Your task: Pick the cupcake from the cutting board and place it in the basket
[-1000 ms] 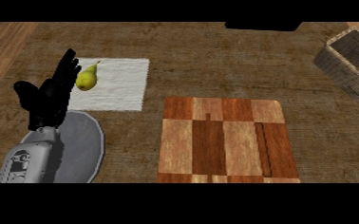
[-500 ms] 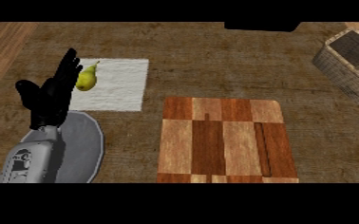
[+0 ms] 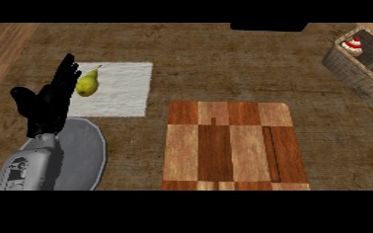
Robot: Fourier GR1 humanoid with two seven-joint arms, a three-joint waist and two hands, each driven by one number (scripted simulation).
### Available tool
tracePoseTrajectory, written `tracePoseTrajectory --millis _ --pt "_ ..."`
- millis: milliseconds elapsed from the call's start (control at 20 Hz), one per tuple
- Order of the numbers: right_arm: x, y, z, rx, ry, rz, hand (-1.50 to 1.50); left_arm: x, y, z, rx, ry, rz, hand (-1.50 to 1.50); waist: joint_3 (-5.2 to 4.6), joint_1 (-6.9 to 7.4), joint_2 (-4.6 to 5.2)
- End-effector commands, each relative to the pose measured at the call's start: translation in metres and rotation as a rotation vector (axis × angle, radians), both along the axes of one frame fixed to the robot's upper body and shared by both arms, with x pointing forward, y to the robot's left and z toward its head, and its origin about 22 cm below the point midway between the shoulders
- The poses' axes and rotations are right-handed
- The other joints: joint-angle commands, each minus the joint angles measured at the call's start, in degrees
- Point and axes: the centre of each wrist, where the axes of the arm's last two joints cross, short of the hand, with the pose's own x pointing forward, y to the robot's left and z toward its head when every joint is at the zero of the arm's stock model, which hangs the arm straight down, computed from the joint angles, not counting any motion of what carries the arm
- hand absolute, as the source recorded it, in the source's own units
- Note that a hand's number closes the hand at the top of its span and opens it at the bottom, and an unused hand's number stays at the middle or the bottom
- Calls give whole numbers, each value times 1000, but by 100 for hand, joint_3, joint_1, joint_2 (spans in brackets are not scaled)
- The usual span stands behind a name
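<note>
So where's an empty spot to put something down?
The whole cutting board is bare. So is the counter between it and the basket, and above the cloth. It's crowded at the left: pear on the cloth, left hand, grey plate.

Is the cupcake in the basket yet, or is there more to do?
The cupcake already sits in the basket, and none shows on the cutting board. Nothing is in hand: the left hand rests open by the pear, holding nothing. Nothing looks left to do.
</note>
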Motion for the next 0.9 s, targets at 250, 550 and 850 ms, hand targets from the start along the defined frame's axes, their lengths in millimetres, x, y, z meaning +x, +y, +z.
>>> tracePoseTrajectory --millis 250,550,850 --pt "-31 -45 29 188 -299 -127 -150 3 -8 -15 5 9 21 0 -1 -195 -31" --pt "-56 -71 4 275 -344 -120 -150 -13 23 0 5 36 52 0 -10 -320 -140" --pt "-93 -98 1 275 -369 -62 -150 -12 9 1 2 12 52 0 -11 -323 -131"
